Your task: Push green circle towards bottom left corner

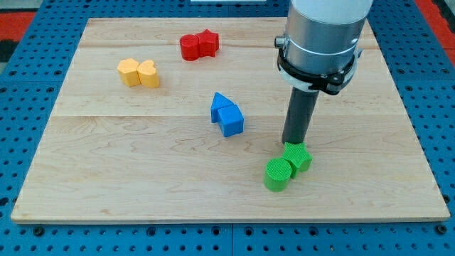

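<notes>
The green circle (pixel 278 174), judged light, rigid and slidable, touches the green star (pixel 298 156). My tip (pixel 293 144) is seen just behind the star. No jaws are fitted; contact is best made on the circle's upper-right side.

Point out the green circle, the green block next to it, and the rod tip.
green circle (pixel 277 173): camera view, on its round top face.
green star block (pixel 299 154): camera view, on its top face, touching the circle's upper right.
my tip (pixel 293 143): camera view, rod's very end, at the star's top edge.
</notes>
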You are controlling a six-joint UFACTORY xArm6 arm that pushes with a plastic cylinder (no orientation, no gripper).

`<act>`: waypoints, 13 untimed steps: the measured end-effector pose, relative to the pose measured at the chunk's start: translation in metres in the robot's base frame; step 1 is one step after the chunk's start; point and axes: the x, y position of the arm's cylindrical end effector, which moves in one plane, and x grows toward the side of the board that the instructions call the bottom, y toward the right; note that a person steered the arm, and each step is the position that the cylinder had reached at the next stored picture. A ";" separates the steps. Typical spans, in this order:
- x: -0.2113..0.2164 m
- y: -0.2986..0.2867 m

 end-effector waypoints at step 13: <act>0.059 0.026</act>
